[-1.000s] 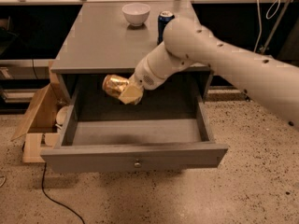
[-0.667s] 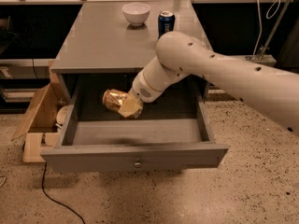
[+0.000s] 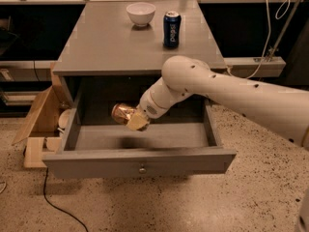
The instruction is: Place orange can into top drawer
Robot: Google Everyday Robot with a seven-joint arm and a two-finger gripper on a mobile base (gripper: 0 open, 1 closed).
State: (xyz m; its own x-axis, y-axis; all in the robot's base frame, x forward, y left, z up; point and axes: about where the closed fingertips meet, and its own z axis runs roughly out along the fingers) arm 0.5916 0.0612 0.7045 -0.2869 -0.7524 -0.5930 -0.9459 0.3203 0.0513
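Note:
The top drawer (image 3: 137, 160) of the grey cabinet is pulled open, with its flat front panel and small round knob facing me. My gripper (image 3: 134, 119) is shut on the orange can (image 3: 123, 113), a shiny orange-gold can held on its side. It hangs inside the open drawer, above the left-middle of the drawer floor, with a shadow beneath it. My white arm reaches in from the right.
On the cabinet top (image 3: 106, 42) stand a white bowl (image 3: 141, 12) and a dark blue can (image 3: 171, 29) at the back. A cardboard box (image 3: 39, 117) sits on the floor left of the cabinet. A black cable (image 3: 48, 197) lies on the speckled floor.
My gripper has moved down and a little right with the orange can, from the drawer's back edge to lower inside the open drawer.

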